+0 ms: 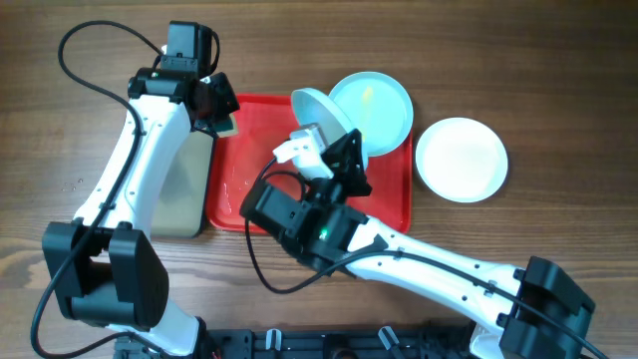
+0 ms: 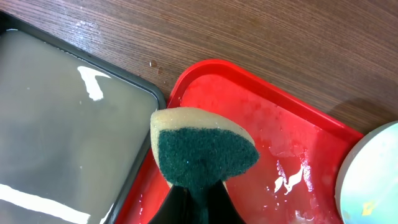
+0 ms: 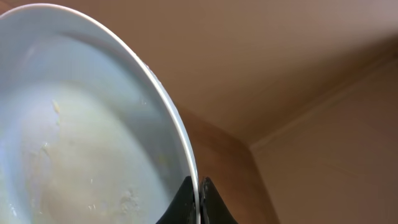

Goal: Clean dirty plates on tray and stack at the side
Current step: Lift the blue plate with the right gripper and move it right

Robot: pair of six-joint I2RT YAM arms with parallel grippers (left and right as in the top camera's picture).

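Clasping a sponge (image 2: 202, 146), the left hand (image 2: 193, 190) hovers; right hand (image 3: 198, 202) pinches a tilted, smeared pale-blue plate (image 3: 81, 124).

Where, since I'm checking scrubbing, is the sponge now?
In the left wrist view, the sponge is clamped in the left gripper, over the red tray's left edge, next to the black-rimmed tray.

A: What colours do the arms have?
B: The left arm (image 1: 125, 175) and the right arm (image 1: 439, 267) both have white shells, with black joints and black bases.
A: And the hands?
B: The left hand (image 1: 221, 117) and the right hand (image 1: 346, 150) are black. A thin black cable (image 1: 62, 50) loops beside each arm. A small green light (image 1: 321, 236) shines on the right one.
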